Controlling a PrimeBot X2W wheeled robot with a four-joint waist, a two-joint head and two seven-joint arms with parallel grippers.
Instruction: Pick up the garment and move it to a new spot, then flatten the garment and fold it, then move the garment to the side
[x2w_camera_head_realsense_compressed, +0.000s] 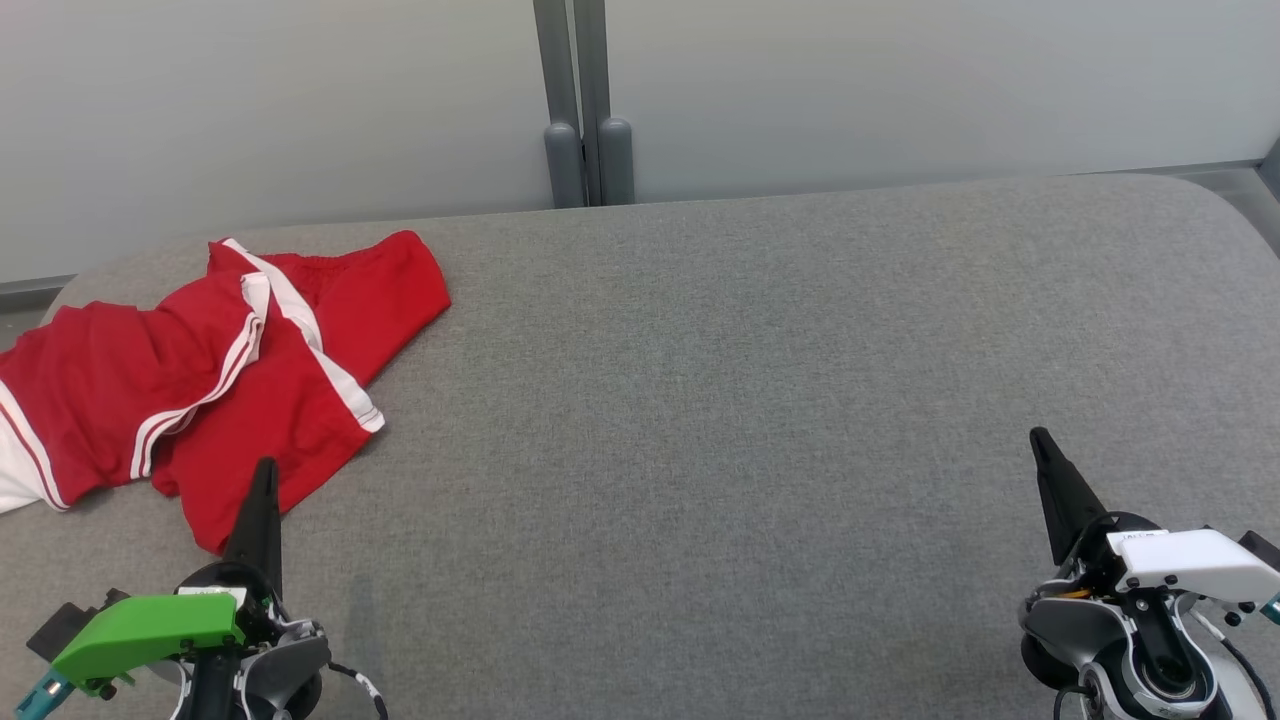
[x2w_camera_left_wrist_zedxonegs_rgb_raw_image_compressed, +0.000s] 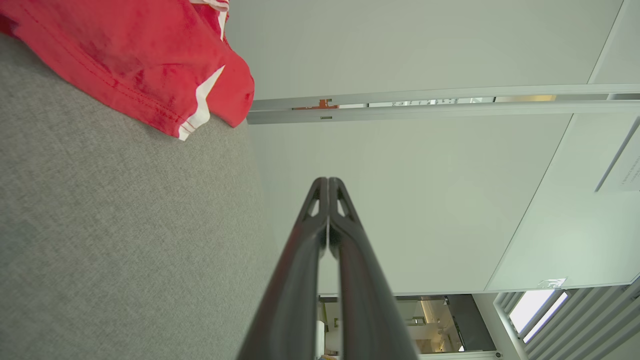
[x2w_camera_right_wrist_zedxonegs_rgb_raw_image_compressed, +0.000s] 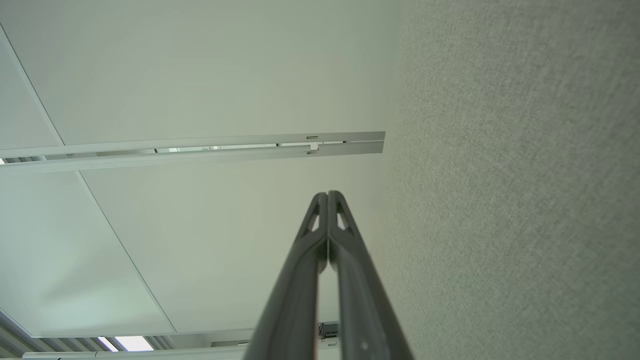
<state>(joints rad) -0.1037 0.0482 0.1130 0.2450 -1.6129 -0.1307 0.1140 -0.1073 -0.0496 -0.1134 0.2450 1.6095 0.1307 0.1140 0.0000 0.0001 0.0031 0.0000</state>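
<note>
Both the left gripper (x2w_camera_head_realsense_compressed: 265, 470) and right gripper (x2w_camera_head_realsense_compressed: 1042, 440) are sitting pinched shut, the red garment (x2w_camera_head_realsense_compressed: 230, 370) lying crumpled at the grey surface's (x2w_camera_head_realsense_compressed: 750, 400) far left
For the pick-up, the left gripper is likely needing to spread wide and bite a bunched fold, not one loose edge; the head view is giving almost all of the red garment's outline, the left wrist view its stitched hem up close

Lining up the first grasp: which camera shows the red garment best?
The head view: the red garment lies crumpled far left on the grey surface, almost whole, its left end cut by the frame. The left wrist view catches a striped hem corner; the right wrist view faces that surface and wall.
</note>
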